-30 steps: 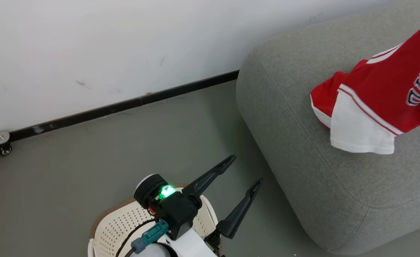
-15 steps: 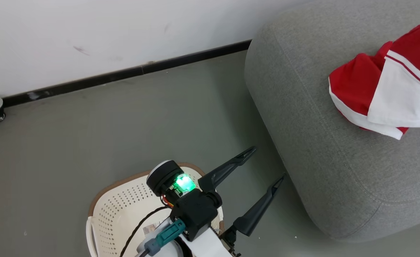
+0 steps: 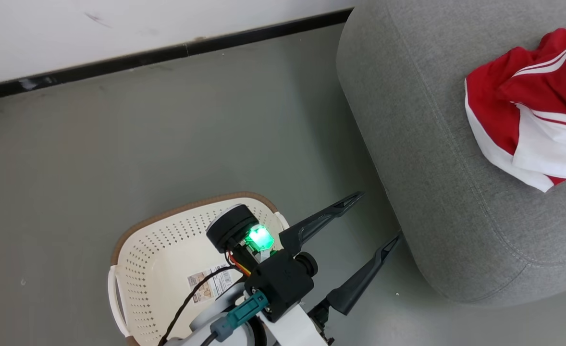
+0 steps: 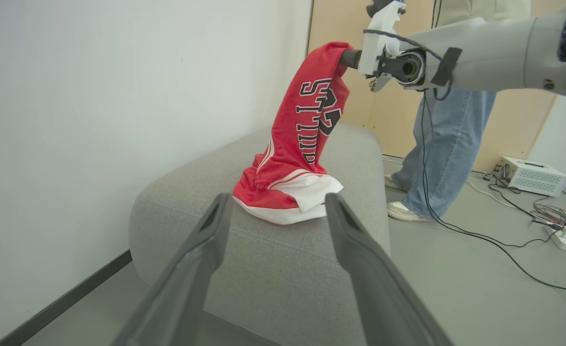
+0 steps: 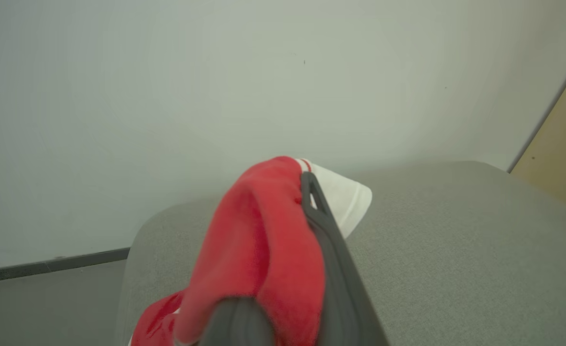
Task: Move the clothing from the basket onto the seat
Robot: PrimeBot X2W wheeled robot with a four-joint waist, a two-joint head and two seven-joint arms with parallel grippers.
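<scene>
Right gripper [image 5: 307, 180]: clamped on the red jersey [image 4: 312, 115], hem pooled on the grey seat [image 3: 432, 192].
Left gripper [image 3: 379, 215]: stood spread wide (fingers toward the seat) beside the basket [image 3: 167, 230].

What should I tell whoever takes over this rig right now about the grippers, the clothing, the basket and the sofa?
Left gripper: open, holding nothing, over the floor between basket and seat.
Right gripper: shut on the jersey at its top, holding it up over the seat.
Clothing: red-and-white heap on the seat, the jersey's lower end resting there.
Done: no garment in the part of the basket that shows.
Left: probably lower the jersey and release it.
</scene>
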